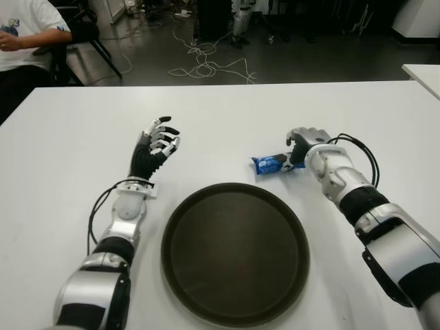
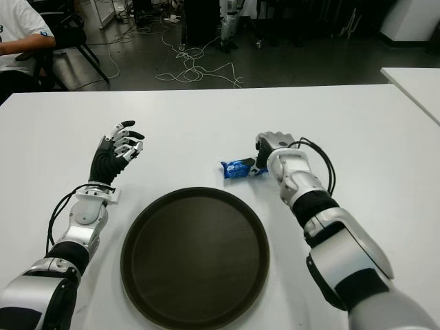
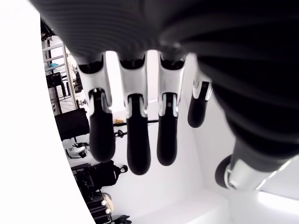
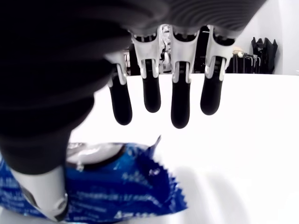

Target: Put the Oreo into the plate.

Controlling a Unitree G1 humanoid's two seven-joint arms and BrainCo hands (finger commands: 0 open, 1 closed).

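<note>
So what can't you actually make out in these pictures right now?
- Oreo pack: its near end sits behind the right hand in the eye views, so contact is unclear; in the right wrist view the thumb covers part and the edge cuts it.
- Left hand: its wrist view shows fingers, the white table and the room behind, not what lies below.
- Plate: near rim meets the frame's bottom edge.

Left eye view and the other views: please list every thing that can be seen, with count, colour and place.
Oreo pack: one, blue, on the table beyond the plate's far right rim, at the right hand's fingertips.
Plate: one, dark brown, round, near edge of the table, between the arms, nothing in it.
Table: one, white, fills the foreground.
Cables: a tangle, white, on the dark floor behind the table.
Person: one, white shirt, seated at far left.
Left hand: fingers spread, holds nothing, left of the plate.
Right hand: fingers extended over the pack, not closed on it.
</note>
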